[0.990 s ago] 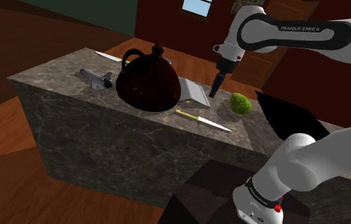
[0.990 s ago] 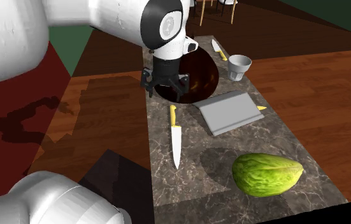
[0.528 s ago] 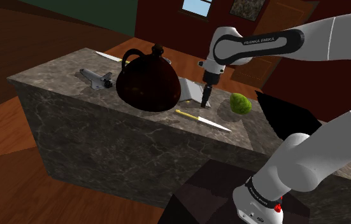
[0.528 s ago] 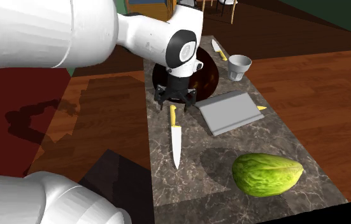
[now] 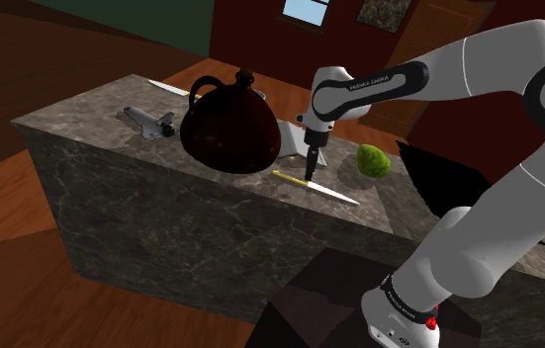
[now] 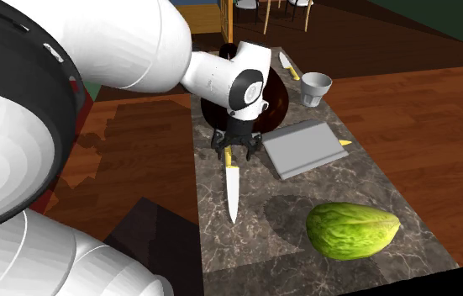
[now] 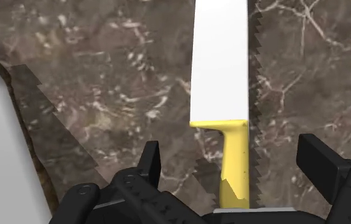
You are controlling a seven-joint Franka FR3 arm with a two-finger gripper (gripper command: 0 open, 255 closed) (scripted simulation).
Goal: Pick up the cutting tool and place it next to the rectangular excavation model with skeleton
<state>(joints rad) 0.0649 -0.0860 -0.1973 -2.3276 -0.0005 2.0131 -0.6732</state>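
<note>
The knife (image 6: 232, 189) lies flat on the marble counter (image 6: 255, 252), its blade pointing toward the near end. The gripper (image 6: 238, 153) hangs low over its yellow handle, fingers spread wide on either side; they seem clear of it, though contact is hard to judge. Just to the second exterior view's right of the knife lies a grey slab (image 6: 305, 147), with a green fruit (image 6: 351, 229) nearer and a dark jug (image 5: 228, 124) farther.

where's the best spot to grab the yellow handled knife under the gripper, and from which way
Take the knife by its yellow handle, coming straight down. It lies flat on the marble counter, and the handle is narrower than the wide blade, so the open gripper can close across its width.
</note>
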